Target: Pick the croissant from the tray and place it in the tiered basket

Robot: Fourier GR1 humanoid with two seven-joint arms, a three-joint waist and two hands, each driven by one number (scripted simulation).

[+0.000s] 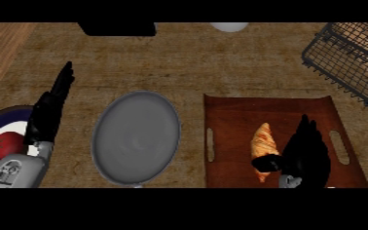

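The right hand (307, 151) sits low over the right half of the tray (223, 106). Its fingers (304, 126) point away from the robot, fairly straight and close together, and its thumb (266, 163) sticks out sideways to the left. The thumb crosses the near end of the croissant (264, 141); whether it presses on the pastry or only hangs above it cannot be told. The fingers lie just beside the croissant's right flank, not wrapped around it.

The croissant lies lengthwise in the middle of the brown tray, between the tray's two slotted handles. Just left of the tray, a grey pan (137, 136) rests on the counter (215, 68), which has a rough, woven-looking brown top.

The left hand (49, 109) rests near the left edge, fingers straight and pressed together, pointing away. Under its forearm a white dish with a dark blue rim, holding a round red item, shows partly.

The wire basket (338, 53) stands at the far right corner, well apart from the tray. Along the far edge are a black block (119, 28) and a pale rounded thing (230, 27). A strip of wood (13, 41) runs at the far left.
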